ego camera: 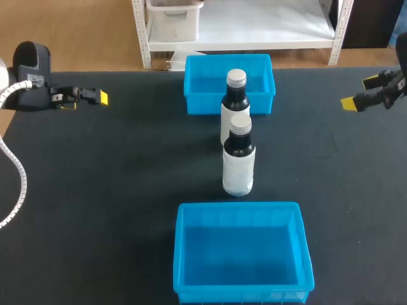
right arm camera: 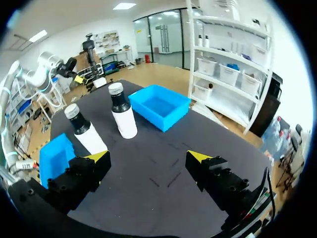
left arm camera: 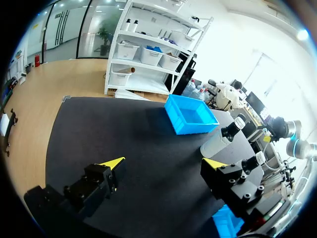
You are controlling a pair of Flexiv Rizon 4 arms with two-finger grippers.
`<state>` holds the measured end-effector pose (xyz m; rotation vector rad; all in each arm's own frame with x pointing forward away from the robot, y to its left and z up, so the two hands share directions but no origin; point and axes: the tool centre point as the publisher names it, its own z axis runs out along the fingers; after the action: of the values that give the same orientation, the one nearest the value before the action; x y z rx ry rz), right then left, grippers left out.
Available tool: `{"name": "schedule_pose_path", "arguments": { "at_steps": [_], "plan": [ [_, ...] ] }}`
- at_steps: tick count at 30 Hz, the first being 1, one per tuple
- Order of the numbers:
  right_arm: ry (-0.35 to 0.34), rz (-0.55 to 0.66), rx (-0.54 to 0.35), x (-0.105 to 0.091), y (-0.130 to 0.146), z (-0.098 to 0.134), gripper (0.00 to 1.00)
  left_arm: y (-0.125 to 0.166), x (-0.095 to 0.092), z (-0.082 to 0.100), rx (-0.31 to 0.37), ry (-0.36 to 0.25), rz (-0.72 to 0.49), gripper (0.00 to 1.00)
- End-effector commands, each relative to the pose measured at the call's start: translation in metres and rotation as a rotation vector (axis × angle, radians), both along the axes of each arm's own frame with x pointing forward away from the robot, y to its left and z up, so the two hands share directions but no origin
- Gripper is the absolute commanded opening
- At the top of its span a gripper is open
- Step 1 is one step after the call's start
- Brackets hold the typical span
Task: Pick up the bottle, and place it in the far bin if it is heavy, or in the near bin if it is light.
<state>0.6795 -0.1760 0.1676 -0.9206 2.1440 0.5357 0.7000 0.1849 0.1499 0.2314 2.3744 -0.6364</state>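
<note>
Two dark bottles with white labels and silver caps stand upright in a line between two blue bins. The far bottle (ego camera: 235,105) (left arm camera: 221,140) (right arm camera: 122,116) is just in front of the far bin (ego camera: 193,82) (left arm camera: 190,114) (right arm camera: 158,106). The near bottle (ego camera: 239,159) (right arm camera: 85,135) stands behind the near bin (ego camera: 241,260) (right arm camera: 55,157). My left gripper (ego camera: 86,99) (left arm camera: 163,163) hangs open at the far left, away from both bottles. At the far right my right gripper (ego camera: 360,93) (right arm camera: 148,157) is open, holding nothing.
Black table mat (ego camera: 114,190) lies bare on both sides of the bottle line. Both bins look empty. In the left wrist view the near bottle is partly hidden behind one finger.
</note>
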Motion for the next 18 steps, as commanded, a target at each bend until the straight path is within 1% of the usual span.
{"name": "schedule_pose_path", "arguments": {
  "at_steps": [1, 4, 5, 7, 10, 13, 15, 16, 18],
  "plan": [
    [0.083, 0.385, 0.135, 0.004, -0.004, -0.003, 1.00, 0.000, 0.000, 0.000, 0.000, 0.000, 0.000, 1.00],
    [0.083, 0.385, 0.135, 0.004, -0.004, -0.003, 1.00, 0.000, 0.000, 0.000, 0.000, 0.000, 0.000, 1.00],
    [0.038, 0.423, 0.114, 0.003, 0.002, -0.003, 1.00, 0.000, 0.000, 0.000, 0.000, 0.000, 0.000, 1.00],
    [0.000, 0.480, 0.099, -0.003, 0.012, -0.002, 1.00, 0.000, 0.000, 0.000, 0.000, 0.000, 0.000, 1.00],
    [-0.039, 0.524, 0.097, -0.015, 0.022, -0.003, 1.00, 0.000, 0.000, 0.000, 0.000, 0.000, 0.000, 1.00],
    [-0.045, 0.551, 0.095, -0.025, 0.032, -0.005, 1.00, 0.000, 0.000, 0.000, 0.000, 0.000, 0.000, 1.00],
    [-0.027, 0.560, 0.108, -0.032, 0.042, -0.007, 1.00, 0.000, 0.000, 0.000, 0.000, 0.000, 0.000, 1.00],
    [-0.025, 0.572, 0.096, -0.036, 0.048, -0.009, 1.00, 0.000, 0.000, 0.000, 0.000, 0.000, 0.000, 1.00],
    [-0.011, 0.582, 0.104, -0.043, 0.059, -0.012, 1.00, 0.000, 0.000, 0.000, 0.000, 0.000, 0.000, 1.00]
  ]
}}
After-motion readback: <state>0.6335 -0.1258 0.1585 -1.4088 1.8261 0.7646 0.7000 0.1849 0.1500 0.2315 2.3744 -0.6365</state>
